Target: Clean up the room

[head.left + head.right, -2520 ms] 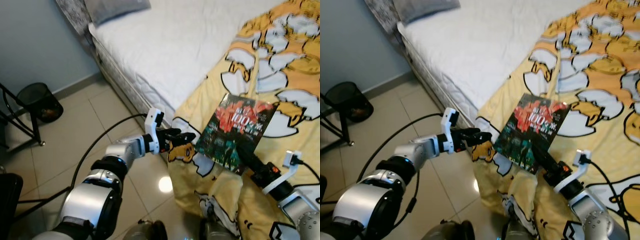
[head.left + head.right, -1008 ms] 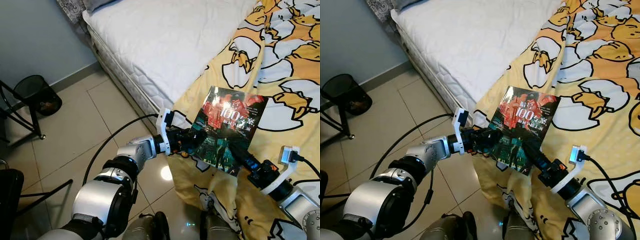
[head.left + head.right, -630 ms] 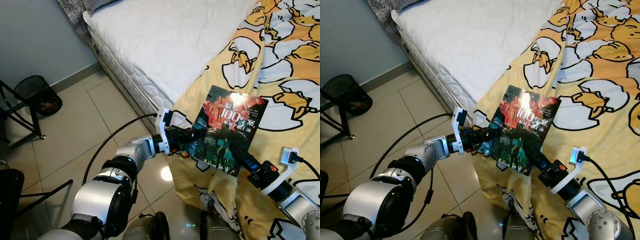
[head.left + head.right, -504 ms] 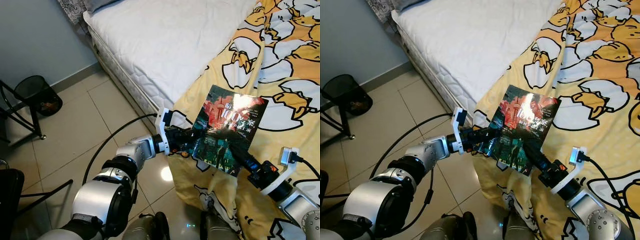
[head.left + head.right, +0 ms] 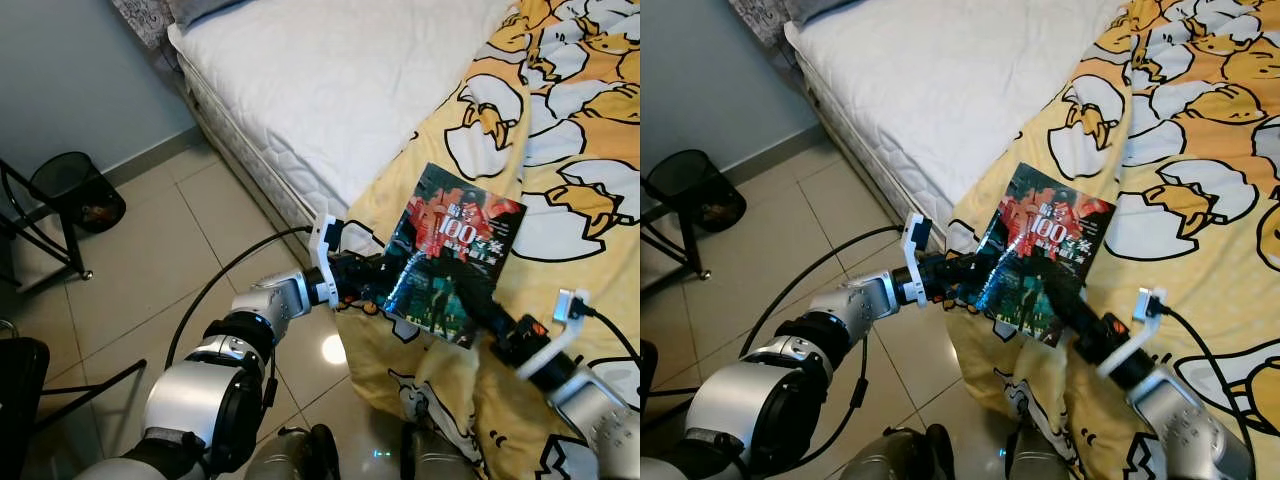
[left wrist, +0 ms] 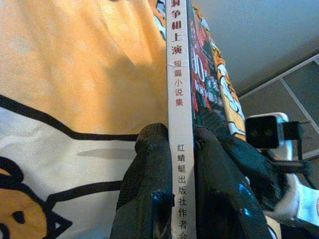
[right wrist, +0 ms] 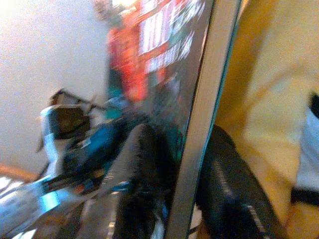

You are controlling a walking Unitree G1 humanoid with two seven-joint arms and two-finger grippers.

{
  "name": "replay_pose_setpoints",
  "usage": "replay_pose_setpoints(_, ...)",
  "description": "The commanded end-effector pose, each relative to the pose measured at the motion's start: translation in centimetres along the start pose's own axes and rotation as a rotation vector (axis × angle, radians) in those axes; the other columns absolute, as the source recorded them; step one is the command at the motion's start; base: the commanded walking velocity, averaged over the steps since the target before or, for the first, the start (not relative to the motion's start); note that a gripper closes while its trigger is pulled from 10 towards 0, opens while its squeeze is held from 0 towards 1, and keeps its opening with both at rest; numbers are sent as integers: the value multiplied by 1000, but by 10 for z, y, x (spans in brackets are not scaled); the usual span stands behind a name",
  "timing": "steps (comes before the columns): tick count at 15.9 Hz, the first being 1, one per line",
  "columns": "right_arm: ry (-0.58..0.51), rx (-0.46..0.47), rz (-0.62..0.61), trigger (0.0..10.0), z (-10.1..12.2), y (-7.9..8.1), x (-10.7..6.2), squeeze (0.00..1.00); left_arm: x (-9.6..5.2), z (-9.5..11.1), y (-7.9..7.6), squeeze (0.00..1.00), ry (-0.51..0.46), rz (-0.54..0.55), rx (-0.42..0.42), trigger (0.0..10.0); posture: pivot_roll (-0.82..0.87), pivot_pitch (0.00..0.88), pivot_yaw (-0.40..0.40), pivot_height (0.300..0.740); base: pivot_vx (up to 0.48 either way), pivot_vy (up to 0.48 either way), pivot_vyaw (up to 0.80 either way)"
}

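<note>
Book (image 5: pixel 450 256): we pinch it with left gripper (image 5: pixel 385 283) at spine and right gripper (image 5: pixel 478 312) at right edge, lifting above the blanket (image 5: pixel 590 150) for handover.

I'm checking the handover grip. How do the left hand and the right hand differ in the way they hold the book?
The left hand grips the book at its left edge, the spine; the right hand grips its right edge. The left arm reaches in from over the tiled floor, the right from over the yellow blanket. The left fingers straddle the white spine, the right fingers the page edge. Both are shut on the book, which is held above the blanket.
</note>
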State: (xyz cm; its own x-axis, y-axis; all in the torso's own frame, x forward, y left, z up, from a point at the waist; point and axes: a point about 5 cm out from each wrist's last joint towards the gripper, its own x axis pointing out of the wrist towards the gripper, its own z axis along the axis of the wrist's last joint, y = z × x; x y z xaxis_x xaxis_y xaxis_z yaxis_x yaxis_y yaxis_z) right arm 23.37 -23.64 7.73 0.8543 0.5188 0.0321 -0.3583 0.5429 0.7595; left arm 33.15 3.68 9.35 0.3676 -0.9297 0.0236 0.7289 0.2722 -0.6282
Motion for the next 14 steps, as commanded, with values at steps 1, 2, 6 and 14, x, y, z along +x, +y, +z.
replay_pose_setpoints(1, -35, -24, -61, 10000, 3, -7, -2, 1000, -5, 15, 3, 0, -53, 20, 38, 0, -237, 164, 188, 740, 0, 0, 0)
replay_pose_setpoints(2, -65, -40, -124, 10000, 6, -14, -2, 1000, -6, 26, 2, 0, -90, 21, 60, 0, -234, 159, 189, 740, 0, 0, 0)
replay_pose_setpoints(6, -152, -103, -288, 10000, 20, -32, -9, 1000, -12, 59, 1, 0, -201, 45, 166, 0, -230, 144, 190, 740, 0, 0, 0)
replay_pose_setpoints(14, -405, -389, -418, 10000, 71, -2, -17, 0, -82, 84, -6, 0, -180, 399, 743, 4392, -231, 48, 136, 740, 0, 0, 0)
